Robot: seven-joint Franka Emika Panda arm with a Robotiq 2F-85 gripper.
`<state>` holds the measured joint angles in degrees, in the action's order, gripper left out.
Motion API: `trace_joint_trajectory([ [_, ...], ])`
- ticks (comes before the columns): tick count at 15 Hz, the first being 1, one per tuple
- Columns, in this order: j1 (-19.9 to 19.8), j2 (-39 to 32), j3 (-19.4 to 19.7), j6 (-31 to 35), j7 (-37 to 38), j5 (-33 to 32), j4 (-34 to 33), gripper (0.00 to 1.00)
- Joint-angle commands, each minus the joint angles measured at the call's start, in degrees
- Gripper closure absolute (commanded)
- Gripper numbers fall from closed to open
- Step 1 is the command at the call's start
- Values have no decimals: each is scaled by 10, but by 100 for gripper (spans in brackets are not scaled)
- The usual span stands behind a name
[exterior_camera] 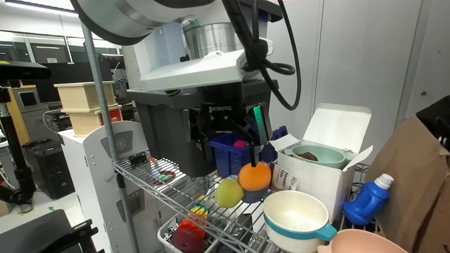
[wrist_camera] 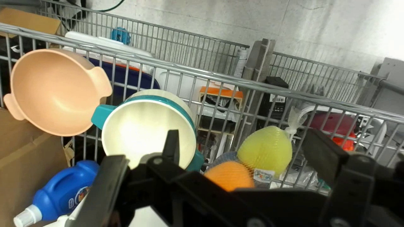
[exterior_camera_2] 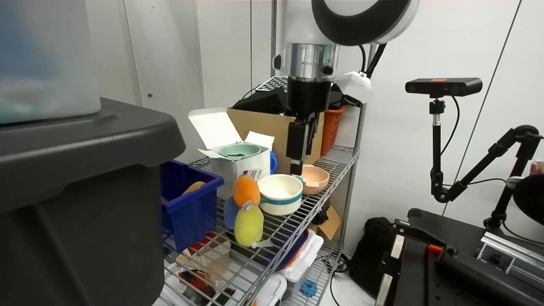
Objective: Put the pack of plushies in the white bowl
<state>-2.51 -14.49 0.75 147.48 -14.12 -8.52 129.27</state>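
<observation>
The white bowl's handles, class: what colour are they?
Teal; the handles show best in the wrist view.

Arm [exterior_camera: 109,15]: overhead in both exterior views
Gripper [exterior_camera: 230,158]: pointing down, jaws wide apart
Wrist [exterior_camera_2: 311,61]: roughly vertical, above gripper

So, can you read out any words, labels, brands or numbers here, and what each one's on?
"ROBOTIQ": on the black housing above the jaws, in an exterior view.
"Squeaker Eggs", sideways: on the printed label of the white box, same view.
Too small or blurred to read, in the wrist view: the tag on the pack of plushies, the badge on the blue bottle, the sticker on the black box.
</observation>
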Motion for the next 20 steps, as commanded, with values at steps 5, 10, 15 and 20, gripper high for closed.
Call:
trace_joint_trajectory([
  [5, -3, 0, -1, -14, -11, 4, -8, 0],
  [10, 13, -15, 10, 13, 31, -39, -3, 0],
  [15, 49, -51, 36, 118, 144, -98, -6, 0],
  [20, 126, -108, 106, 193, 262, -161, -34, 0],
])
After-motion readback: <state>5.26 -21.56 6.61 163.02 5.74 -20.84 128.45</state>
